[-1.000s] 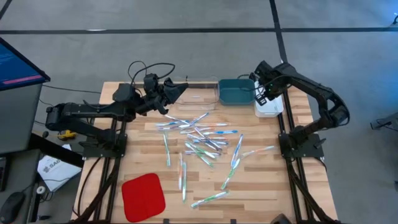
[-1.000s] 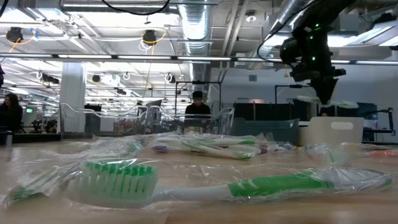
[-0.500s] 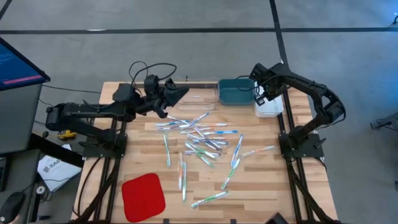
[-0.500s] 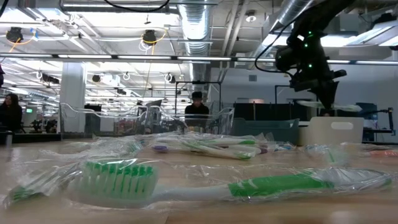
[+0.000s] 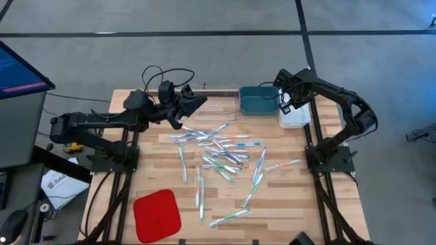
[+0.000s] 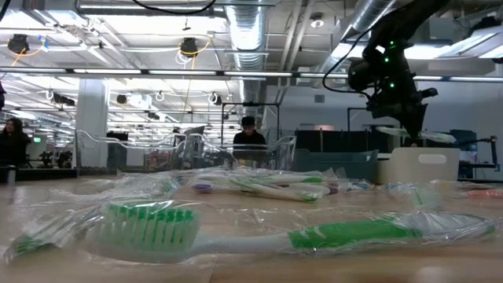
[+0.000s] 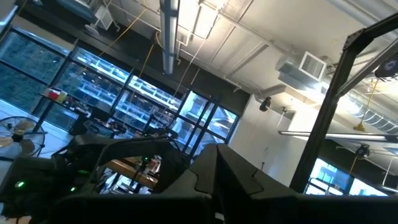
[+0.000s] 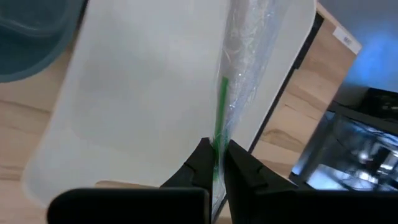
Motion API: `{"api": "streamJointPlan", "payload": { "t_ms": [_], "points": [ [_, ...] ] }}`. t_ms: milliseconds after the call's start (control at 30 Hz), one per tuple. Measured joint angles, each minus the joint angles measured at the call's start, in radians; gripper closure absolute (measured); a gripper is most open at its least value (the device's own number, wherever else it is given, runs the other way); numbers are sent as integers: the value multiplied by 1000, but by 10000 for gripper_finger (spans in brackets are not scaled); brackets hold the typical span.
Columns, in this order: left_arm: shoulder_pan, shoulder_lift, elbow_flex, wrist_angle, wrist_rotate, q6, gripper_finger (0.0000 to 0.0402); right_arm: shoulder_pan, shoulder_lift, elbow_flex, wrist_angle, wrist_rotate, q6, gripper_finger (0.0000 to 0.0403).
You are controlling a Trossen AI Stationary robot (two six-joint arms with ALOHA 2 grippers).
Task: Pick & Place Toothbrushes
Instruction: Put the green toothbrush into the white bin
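Right gripper (image 8: 216,163) pinched shut on green wrapped toothbrush (image 8: 231,81), held over white bin (image 8: 143,87). Left gripper (image 5: 193,103) shut, empty, near clear bin (image 5: 219,102). Most toothbrushes (image 5: 221,153) unsorted on table (image 5: 286,197).

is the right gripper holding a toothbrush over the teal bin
No, the right gripper is shut on a green toothbrush in clear wrap above the white bin, with the teal bin off to one side.

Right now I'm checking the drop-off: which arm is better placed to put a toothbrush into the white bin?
The right. Its right gripper is shut on a green toothbrush directly over the white bin. The left gripper is shut near the clear bin.
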Motion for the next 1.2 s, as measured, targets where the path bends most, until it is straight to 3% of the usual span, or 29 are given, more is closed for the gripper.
{"api": "streamJointPlan", "payload": {
  "t_ms": [233, 567, 800, 1200],
  "points": [
    [0, 0, 0, -2, 8, 0, 400, 35, 62, -47, -11, 94, -19, 383],
    [0, 0, 0, -1, 8, 0, 400, 15, -13, -55, 91, 71, -30, 394],
    [8, 0, 0, -2, -1, 16, 400, -3, 24, -53, 152, 5, -105, 394],
    [13, 0, 0, -1, -3, 8, 400, -26, 38, -53, 117, 11, -177, 390]
  ]
}}
